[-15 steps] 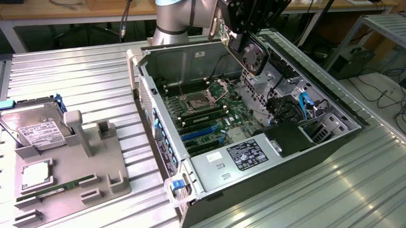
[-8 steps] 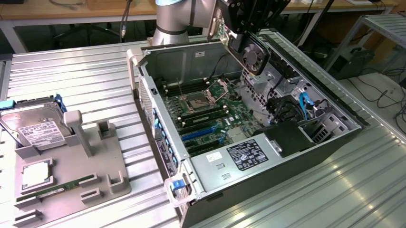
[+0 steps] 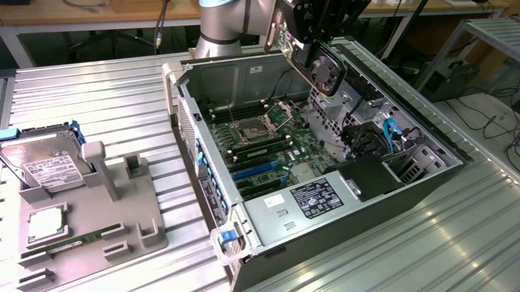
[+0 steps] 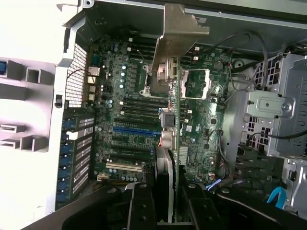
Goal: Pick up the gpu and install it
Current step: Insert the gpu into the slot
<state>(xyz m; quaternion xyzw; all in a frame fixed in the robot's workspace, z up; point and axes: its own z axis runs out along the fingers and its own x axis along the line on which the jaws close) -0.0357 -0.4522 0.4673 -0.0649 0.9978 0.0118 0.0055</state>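
Observation:
The gpu (image 3: pixel 323 66) hangs tilted above the far end of the open computer case (image 3: pixel 422 182), its black cooler and round fan facing the exterior camera. My gripper (image 3: pixel 313 27) is shut on its upper part. In the wrist view the gpu is seen edge-on: the silver end bracket (image 4: pixel 180 36) points toward the case's rear wall, and the green board edge (image 4: pixel 176 139) runs back between my black fingers (image 4: pixel 141 206). Below lies the green motherboard (image 4: pixel 134 120) with its blue slot (image 4: pixel 134 128) and black slots (image 3: pixel 256 173), well apart from the card.
A grey holder tray (image 3: pixel 122 207) at the exterior view's left carries a silver hard drive (image 3: pixel 45 161), a processor chip (image 3: pixel 46 222) and a narrow memory stick (image 3: pixel 77 237). Inside the case are the power supply (image 3: pixel 313 198), a drive cage (image 4: pixel 283 115) and blue cables (image 3: pixel 390 134).

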